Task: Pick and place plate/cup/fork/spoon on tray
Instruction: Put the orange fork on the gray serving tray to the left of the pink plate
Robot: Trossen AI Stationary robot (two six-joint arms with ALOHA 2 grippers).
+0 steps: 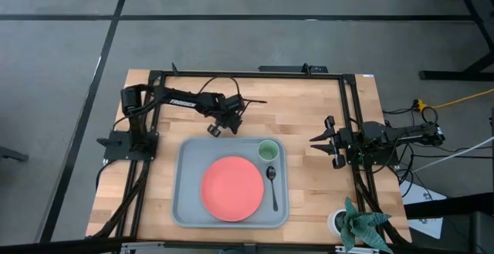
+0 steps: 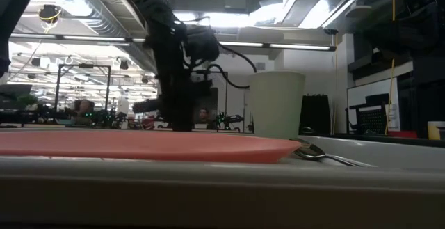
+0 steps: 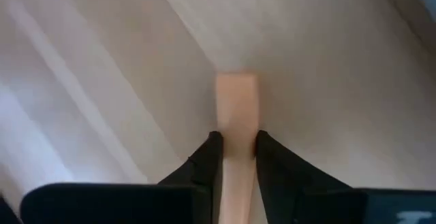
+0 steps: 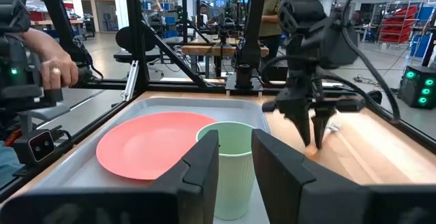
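The blue-grey tray (image 1: 185, 208) lies at the table's near middle. On it are the coral-red plate (image 1: 232, 188), the pale-green cup (image 1: 268, 150) upright in its far right corner, and the dark spoon (image 1: 272, 184) beside the plate. My left gripper (image 1: 218, 127) stands just beyond the tray's far edge, pointing down, shut on the fork (image 3: 236, 108). My right gripper (image 1: 318, 140) is open and empty to the right of the tray, level with the cup (image 4: 231, 166). My left gripper pinches the fork's peach-coloured handle (image 3: 236, 139) between its two fingers. The fingers come from above and point down at the table. The handle's free end (image 3: 237, 84) sticks out past the fingertips toward the wood. Whether that end touches the table, I cannot tell.
A white pot with a green plant (image 1: 359, 221) stands at the table's near right corner. Black frame rails (image 1: 349, 107) run along the table's sides and far edge. A person's hand (image 4: 51, 67) shows beyond the table's near side. Bare wood lies right of the tray.
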